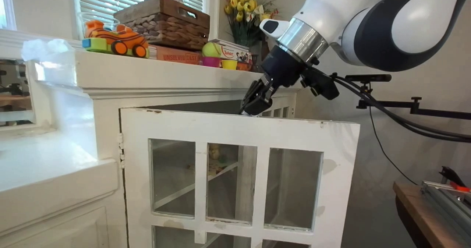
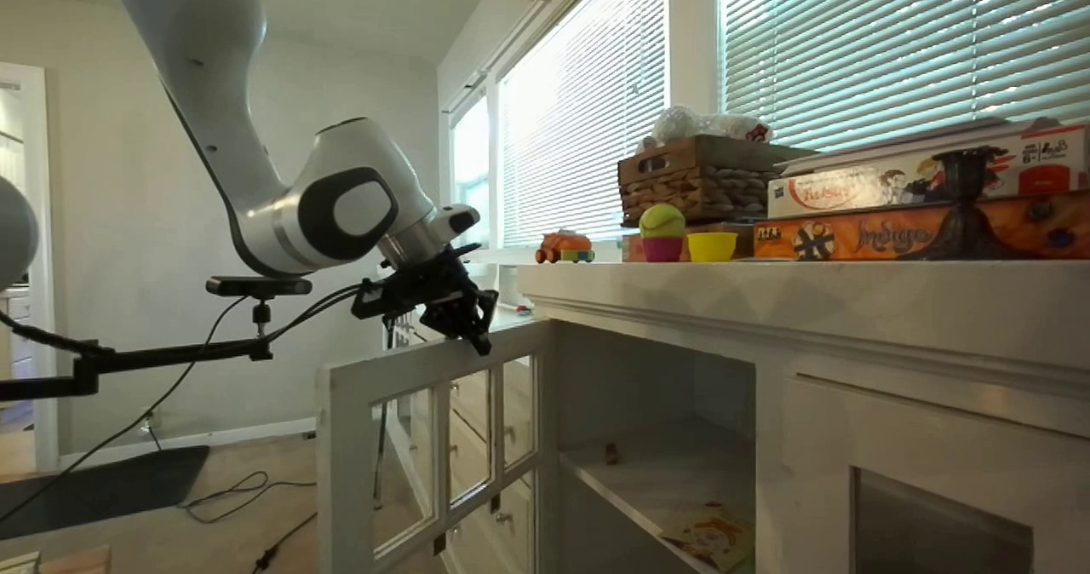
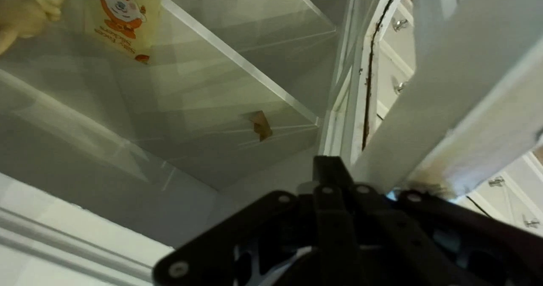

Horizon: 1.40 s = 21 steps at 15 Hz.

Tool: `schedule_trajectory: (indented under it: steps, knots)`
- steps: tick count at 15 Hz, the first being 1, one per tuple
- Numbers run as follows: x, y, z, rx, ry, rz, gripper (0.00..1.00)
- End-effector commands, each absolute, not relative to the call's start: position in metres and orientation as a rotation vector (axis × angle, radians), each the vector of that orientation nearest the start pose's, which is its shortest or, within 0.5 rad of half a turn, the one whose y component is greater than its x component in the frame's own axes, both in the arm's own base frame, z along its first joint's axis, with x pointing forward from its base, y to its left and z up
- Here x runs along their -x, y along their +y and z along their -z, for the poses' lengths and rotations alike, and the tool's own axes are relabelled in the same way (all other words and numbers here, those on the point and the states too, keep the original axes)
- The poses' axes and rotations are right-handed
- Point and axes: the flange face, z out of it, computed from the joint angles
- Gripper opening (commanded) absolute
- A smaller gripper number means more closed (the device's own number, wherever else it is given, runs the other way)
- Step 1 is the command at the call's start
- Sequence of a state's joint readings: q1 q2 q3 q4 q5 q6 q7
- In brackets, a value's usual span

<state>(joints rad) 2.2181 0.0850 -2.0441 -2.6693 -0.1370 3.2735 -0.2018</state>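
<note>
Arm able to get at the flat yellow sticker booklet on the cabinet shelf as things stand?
Probably yes: the white paned door stands open, leaving the booklet exposed, but the shut black tool would need to open first.

"Unsolved Case" on reddish box point(image 1: 177, 56)

Rounded white arm point(image 1: 335, 1) with black joint bands point(image 1: 371, 53) and silver collar point(image 1: 304, 38); black cables point(image 1: 386, 113) attached. The tool point(image 1: 249, 110) is black, its linkages point(image 3: 333, 235) bearing round grey screws point(image 3: 178, 269).
</note>
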Motion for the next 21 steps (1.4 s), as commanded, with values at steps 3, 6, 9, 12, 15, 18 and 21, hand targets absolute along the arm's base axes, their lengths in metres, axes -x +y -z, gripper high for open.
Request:
schedule_trajectory:
  steps: [3,6,9,12,15,18,21]
  knots:
    - [-0.437,0.129,-0.289,2.873,-0.948,0.836,0.37]
    - [-0.437,0.136,-0.289,2.876,-0.944,0.808,0.58]
    - [-0.444,0.133,-0.308,2.920,-0.920,0.880,0.56]
    - [-0.435,0.132,-0.289,2.926,-0.911,0.770,0.73]
    - [-0.435,0.133,-0.288,2.922,-0.909,0.763,0.73]
    - [-0.435,0.133,-0.288,2.922,-0.909,0.763,0.73]
    - [-0.435,0.133,-0.288,2.922,-0.909,0.763,0.73]
